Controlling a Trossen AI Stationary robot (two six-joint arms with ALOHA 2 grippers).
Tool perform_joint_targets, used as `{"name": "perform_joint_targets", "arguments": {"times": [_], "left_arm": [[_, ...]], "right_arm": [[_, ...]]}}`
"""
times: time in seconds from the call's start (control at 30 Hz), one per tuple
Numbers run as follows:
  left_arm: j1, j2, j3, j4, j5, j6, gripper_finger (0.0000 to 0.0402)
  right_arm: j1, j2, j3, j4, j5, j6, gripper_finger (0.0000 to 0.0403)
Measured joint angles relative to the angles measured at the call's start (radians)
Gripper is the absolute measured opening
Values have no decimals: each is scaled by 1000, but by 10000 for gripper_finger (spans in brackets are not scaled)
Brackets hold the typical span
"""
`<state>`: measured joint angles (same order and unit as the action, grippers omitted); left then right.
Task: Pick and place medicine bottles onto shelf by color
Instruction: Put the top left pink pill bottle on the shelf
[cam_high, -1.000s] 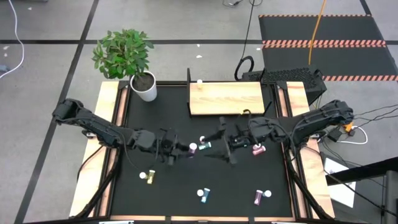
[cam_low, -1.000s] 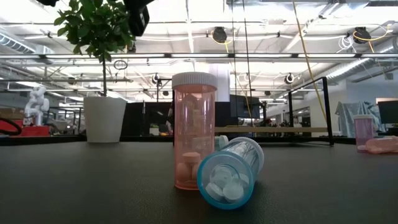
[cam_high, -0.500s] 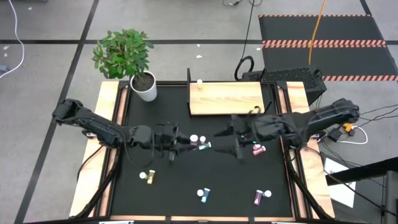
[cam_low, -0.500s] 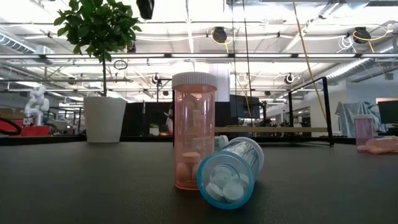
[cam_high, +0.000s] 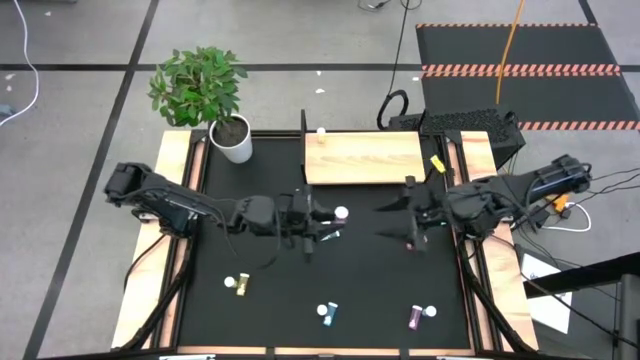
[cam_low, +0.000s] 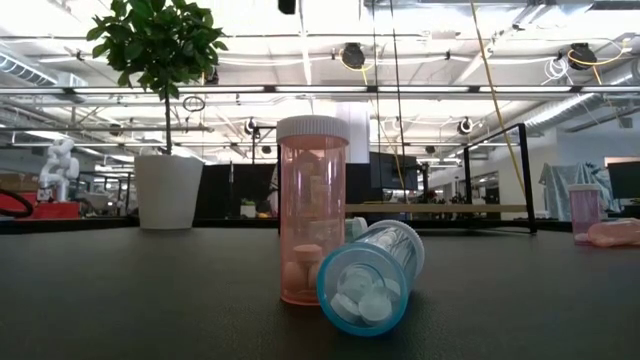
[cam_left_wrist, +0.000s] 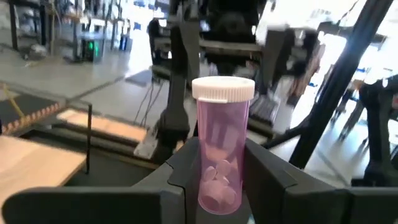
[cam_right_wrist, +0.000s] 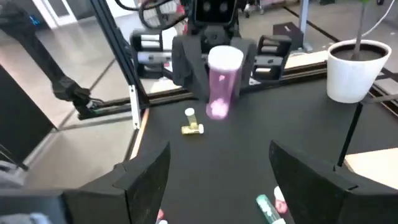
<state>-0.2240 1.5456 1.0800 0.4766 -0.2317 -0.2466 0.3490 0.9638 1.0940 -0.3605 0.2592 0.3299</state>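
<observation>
Left tool (cam_high: 325, 222) is pinched on a magenta bottle (cam_left_wrist: 221, 158), held upright with its white cap up, over the middle of the black counter (cam_high: 260, 300) just short of the shelf (cam_high: 365, 158). In the left wrist view the bottle's base is seen between the fingers (cam_left_wrist: 273, 180); pale pills are seen through its wall.

Right tool (cam_high: 400, 222) is spread wide and holds nothing, near the counter's right side, facing the left tool. The same magenta bottle is seen from the right wrist view, blurred, with the left arm behind it.

A teal bottle (cam_right_wrist: 268, 208) and something pinkish beside it are cut off at the edge of the right wrist view; what the pinkish thing is cannot be told.

On the near part of the counter lie a yellow-green bottle (cam_high: 238, 284), a second teal bottle (cam_high: 327, 314) and a second magenta bottle (cam_high: 420, 316). A small white-capped item (cam_high: 321, 133) on the shelf's far edge is too small to identify.

In the low view only a dark tip of one tool shows, at the top edge. A white pot (cam_high: 234, 138) with a plant stands at the far left corner.
</observation>
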Motion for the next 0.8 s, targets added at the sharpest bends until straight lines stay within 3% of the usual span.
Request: {"name": "perform_joint_targets", "arguments": {"times": [0.17,0.37,0.57,0.8], "left_arm": [[-1,38,100,-163,1,2,102],[7,28,179,-195,-37,47,102],[86,24,239,-174,-54,125,102],[232,25,240,-170,206,94,102]], "right_arm": [[-13,-68,-58,87,0,-30,267],[-99,-61,-85,166,27,-86,267],[-186,2,-152,438,-98,-73,267],[-277,70,-160,627,-93,-55,267]]}}
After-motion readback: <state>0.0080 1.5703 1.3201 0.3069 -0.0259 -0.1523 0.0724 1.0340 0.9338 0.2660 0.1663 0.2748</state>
